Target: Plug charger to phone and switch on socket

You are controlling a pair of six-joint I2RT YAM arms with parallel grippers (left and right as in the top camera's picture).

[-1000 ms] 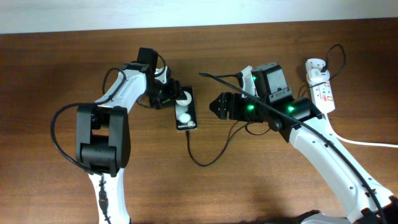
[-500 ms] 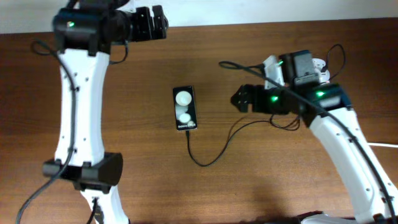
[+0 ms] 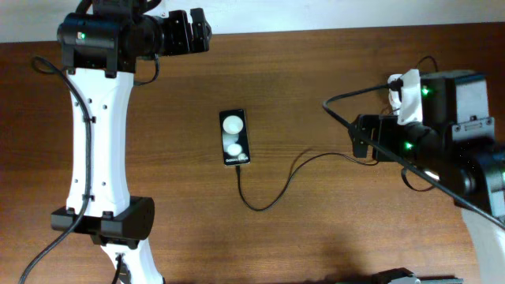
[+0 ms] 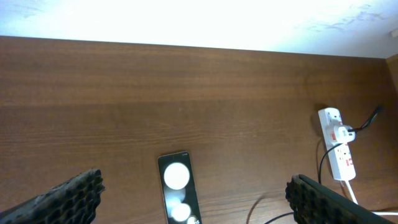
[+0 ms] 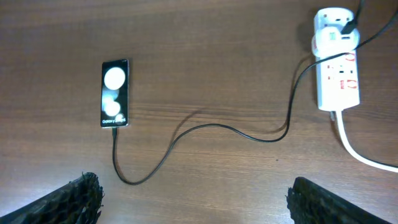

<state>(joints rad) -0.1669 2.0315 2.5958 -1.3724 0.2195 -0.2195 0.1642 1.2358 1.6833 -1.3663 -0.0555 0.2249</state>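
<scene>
The black phone lies flat mid-table, with two white round reflections on its screen. It also shows in the left wrist view and the right wrist view. The thin black charger cable meets the phone's near end, loops on the wood and runs to the white adapter in the socket strip. My left gripper is open and empty, raised at the far left edge. My right gripper is open and empty, raised left of the socket strip, which it mostly hides in the overhead view.
The thick white cord leaves the strip toward the right front. The strip also shows in the left wrist view. A pale wall borders the table's far edge. The right arm's body hangs over the table's right side.
My left gripper has left the phone and risen to the far left edge. My right gripper has risen and moved right, toward the socket strip. The phone and cable have stayed put.
</scene>
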